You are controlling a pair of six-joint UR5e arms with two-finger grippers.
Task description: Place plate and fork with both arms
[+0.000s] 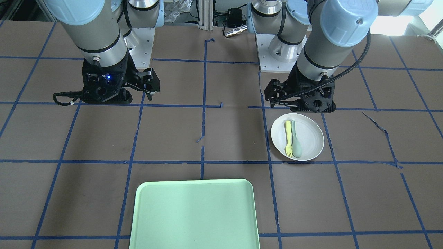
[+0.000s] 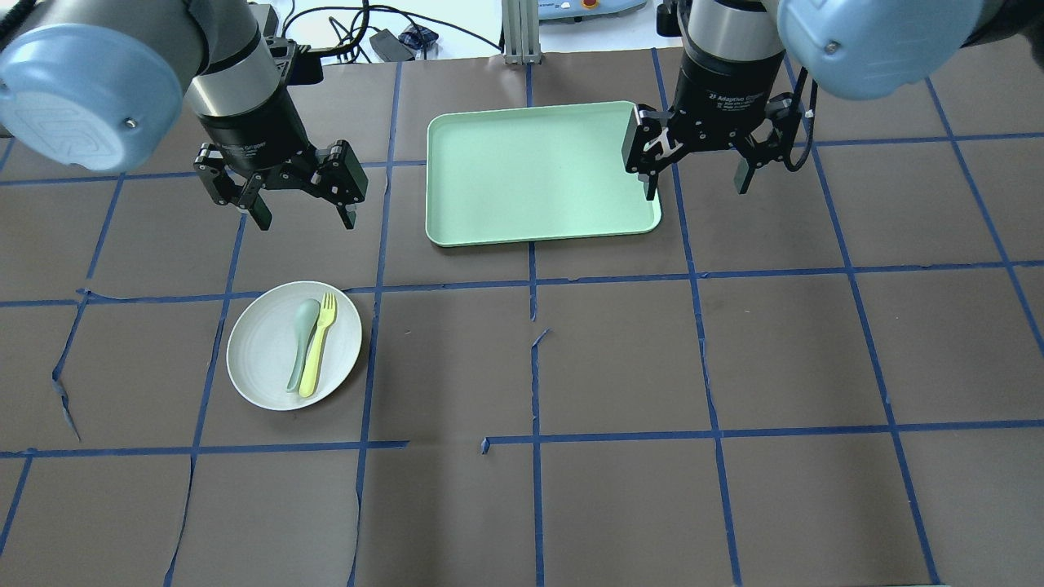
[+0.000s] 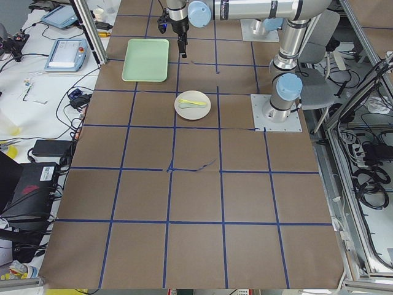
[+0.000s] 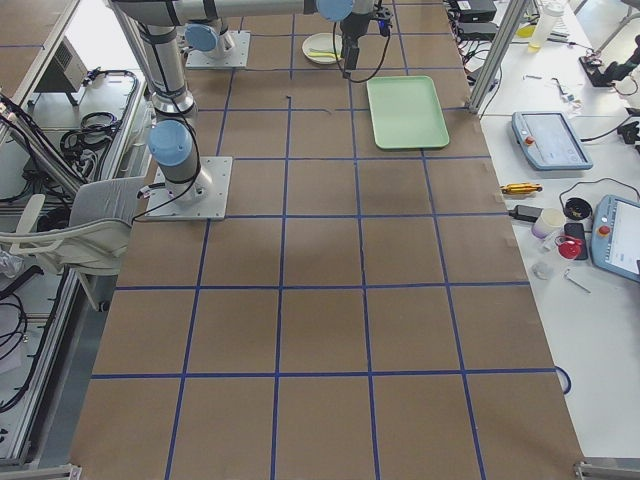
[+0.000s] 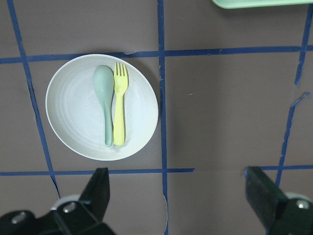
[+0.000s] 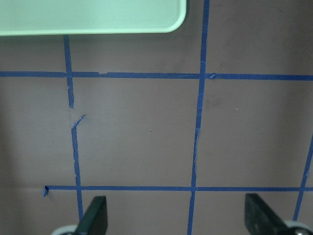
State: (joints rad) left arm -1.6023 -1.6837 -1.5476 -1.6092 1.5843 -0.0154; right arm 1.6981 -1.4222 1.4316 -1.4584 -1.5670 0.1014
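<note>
The off-white plate (image 2: 261, 359) lies on the brown table at the near left, also in the left wrist view (image 5: 73, 112). On it lie the pale-yellow fork (image 2: 316, 352) (image 5: 119, 107) and a grey-green spoon (image 2: 300, 350) side by side. My left gripper (image 2: 306, 218) is open and empty, hanging above the table just beyond the plate; its fingers (image 5: 98, 191) frame the bottom of the wrist view. My right gripper (image 2: 697, 189) is open and empty, above the right edge of the mint-green tray (image 2: 538, 171). In the front view the plate (image 1: 297, 137) sits below the left gripper.
The green tray (image 1: 195, 214) lies at the table's far middle, with nothing on it; its corner shows in the right wrist view (image 6: 93, 14). Blue tape lines grid the brown table cover, torn in places. Operator benches with tablets and cables flank the table's far side.
</note>
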